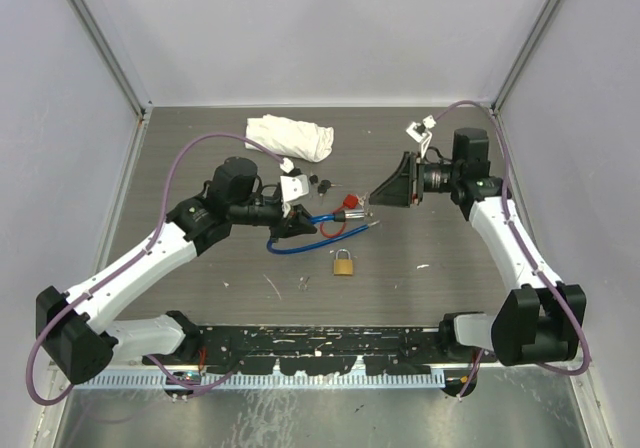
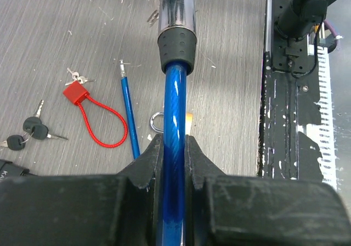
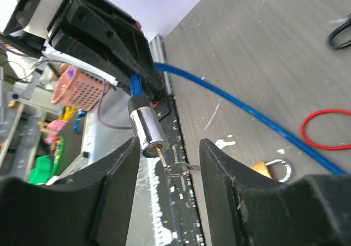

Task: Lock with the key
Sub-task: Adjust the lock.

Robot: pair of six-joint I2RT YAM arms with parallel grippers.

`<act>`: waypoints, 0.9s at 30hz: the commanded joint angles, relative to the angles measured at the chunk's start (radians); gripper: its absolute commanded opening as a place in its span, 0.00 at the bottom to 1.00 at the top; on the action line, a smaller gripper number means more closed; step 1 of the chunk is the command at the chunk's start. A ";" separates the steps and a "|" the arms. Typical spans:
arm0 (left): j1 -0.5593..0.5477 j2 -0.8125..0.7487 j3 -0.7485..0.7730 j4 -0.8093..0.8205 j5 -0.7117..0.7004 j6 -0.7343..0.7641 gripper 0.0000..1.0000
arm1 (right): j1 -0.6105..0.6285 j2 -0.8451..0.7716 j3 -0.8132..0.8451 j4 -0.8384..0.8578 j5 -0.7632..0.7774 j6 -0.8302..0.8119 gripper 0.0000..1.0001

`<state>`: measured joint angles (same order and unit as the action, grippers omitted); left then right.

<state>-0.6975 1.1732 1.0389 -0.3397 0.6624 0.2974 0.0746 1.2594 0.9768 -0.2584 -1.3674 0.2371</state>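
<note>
**Fig.** L gripper (image 2: 171, 147) is clamped tight on the blue cable (image 2: 173, 103) just behind its lock barrel (image 3: 143, 126). It holds the barrel off the table, facing the R arm, presumably to steady the lock while the key is turned. Key (image 3: 162, 157), w/ ring, sits in the barrel's end face between the fingers of the R gripper (image 3: 168, 147), which stand apart, gripping nothing & apparently not touching it.

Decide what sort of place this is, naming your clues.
Probably a robot lab test cell: plain white walls enclose a grey table, two arms bolted at its near edge, with a brass padlock and blue cable lock as props.
</note>
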 commanded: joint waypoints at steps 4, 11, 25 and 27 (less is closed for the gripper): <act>0.020 -0.055 -0.030 0.086 0.057 -0.034 0.00 | -0.070 -0.007 0.155 -0.102 -0.019 -0.143 0.54; 0.030 -0.073 -0.056 0.160 0.112 -0.090 0.00 | -0.013 -0.073 0.098 -0.208 0.018 -0.420 0.61; 0.032 -0.087 -0.083 0.226 0.134 -0.094 0.00 | 0.059 -0.028 0.057 -0.156 -0.001 -0.196 0.09; 0.032 -0.090 -0.085 0.221 0.125 -0.077 0.00 | 0.059 -0.013 0.058 -0.155 -0.010 -0.155 0.04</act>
<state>-0.6659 1.1233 0.9516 -0.2134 0.7574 0.1989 0.1284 1.2224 1.0374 -0.4431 -1.3521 -0.0105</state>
